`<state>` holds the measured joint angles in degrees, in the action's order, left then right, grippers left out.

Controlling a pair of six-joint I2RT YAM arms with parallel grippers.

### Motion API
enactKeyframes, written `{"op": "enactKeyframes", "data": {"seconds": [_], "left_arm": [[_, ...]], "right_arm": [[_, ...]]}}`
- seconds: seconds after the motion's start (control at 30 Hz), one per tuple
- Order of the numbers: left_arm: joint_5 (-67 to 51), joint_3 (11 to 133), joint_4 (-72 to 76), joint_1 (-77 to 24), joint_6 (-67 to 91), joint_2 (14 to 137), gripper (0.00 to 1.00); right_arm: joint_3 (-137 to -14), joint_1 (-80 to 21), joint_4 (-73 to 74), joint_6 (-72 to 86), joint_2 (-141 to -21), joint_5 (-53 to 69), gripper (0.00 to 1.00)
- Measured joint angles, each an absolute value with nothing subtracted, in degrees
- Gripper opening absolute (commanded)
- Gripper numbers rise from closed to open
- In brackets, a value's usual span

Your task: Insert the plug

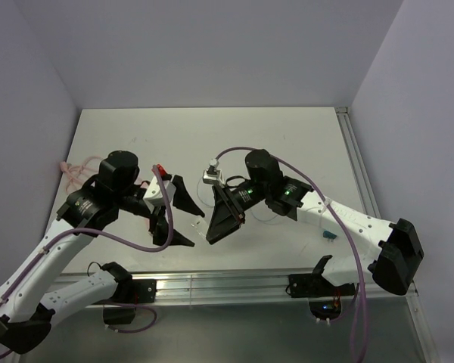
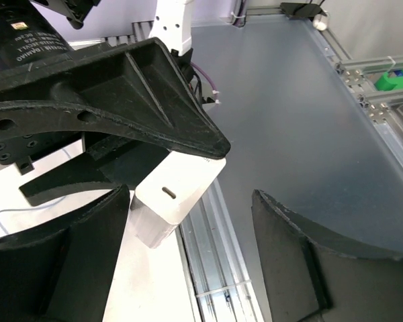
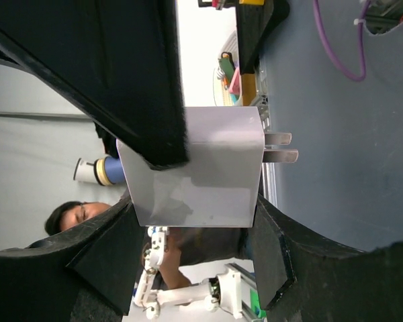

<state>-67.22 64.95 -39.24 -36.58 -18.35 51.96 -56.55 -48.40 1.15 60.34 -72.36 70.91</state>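
Observation:
My right gripper (image 3: 195, 221) is shut on a white adapter block (image 3: 215, 174), with its two metal prongs (image 3: 279, 147) sticking out to the right. The left wrist view shows the block's end face with a small slot port (image 2: 169, 192), just ahead of my left gripper (image 2: 188, 201). That gripper is open with nothing in it; one of the right gripper's fingers (image 3: 121, 67) lies across the block's upper corner. A thin whitish wire (image 2: 3, 215) lies on the table, and I cannot make out the plug at its end. A tiny pale speck (image 1: 197, 224) between the left fingertips is too small to identify.
An aluminium rail (image 1: 234, 283) runs along the table's near edge, under both grippers. A pink cord (image 1: 72, 170) lies at the far left edge. A small teal object (image 1: 329, 234) sits under the right forearm. Purple cables loop off both arms. Grey walls enclose the table.

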Motion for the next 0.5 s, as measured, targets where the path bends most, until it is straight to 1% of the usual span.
{"op": "enactKeyframes", "data": {"seconds": [0.03, 0.17, 0.27, 0.4, 0.5], "left_arm": [[-67.55, 64.90, -39.24, -36.60, -18.46, 52.23, 0.76], [-68.36, 64.53, -38.44, -36.69, -18.68, 53.36, 0.63], [-68.88, 63.46, -36.64, -36.91, -18.44, 53.47, 0.57], [-69.76, 61.49, -33.32, -37.12, -17.28, 53.34, 0.53], [-71.09, 60.16, -30.76, -37.12, -16.29, 53.12, 0.54]], "right_arm": [[-56.55, -48.45, 0.86, 60.66, -72.36, 71.09, 0.00], [-56.60, -48.51, -0.32, 62.24, -72.38, 71.79, 0.00], [-56.75, -48.69, -1.41, 63.70, -72.79, 72.93, 0.00], [-57.67, -49.15, -2.66, 64.99, -73.91, 73.80, 0.00], [-58.00, -49.17, -3.25, 65.39, -74.63, 75.07, 0.00]]}}
